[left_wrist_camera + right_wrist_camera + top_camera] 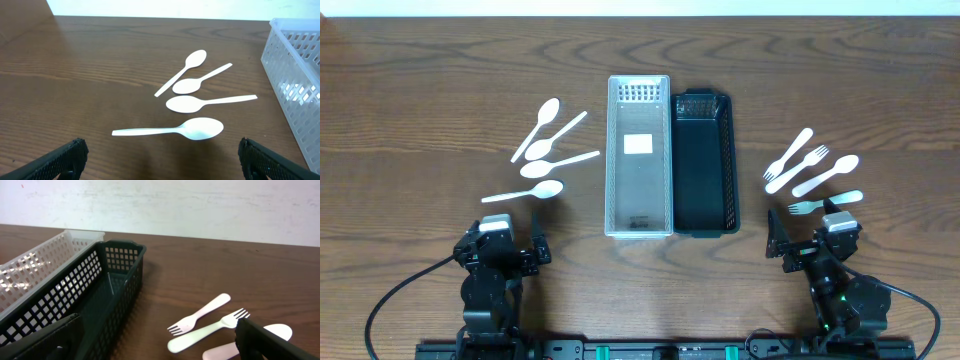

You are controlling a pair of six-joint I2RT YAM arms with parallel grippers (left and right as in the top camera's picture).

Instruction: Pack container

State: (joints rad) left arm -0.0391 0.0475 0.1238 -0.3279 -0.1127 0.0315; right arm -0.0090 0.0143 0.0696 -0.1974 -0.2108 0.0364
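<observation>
A clear white basket (639, 230) and a black basket (704, 226) stand side by side mid-table, both empty. Several white spoons (542, 150) lie left of them; they also show in the left wrist view (195, 103). Several pale forks and spoons (812, 170) lie to the right; they also show in the right wrist view (206, 322). My left gripper (507, 250) is open and empty at the front left, just short of the nearest spoon (200, 128). My right gripper (810, 245) is open and empty at the front right, beside the black basket (100, 300).
The white basket's wall (295, 75) rises at the right of the left wrist view. A pale wall runs behind the table's far edge (200, 237). Cables trail from both wrists at the front edge.
</observation>
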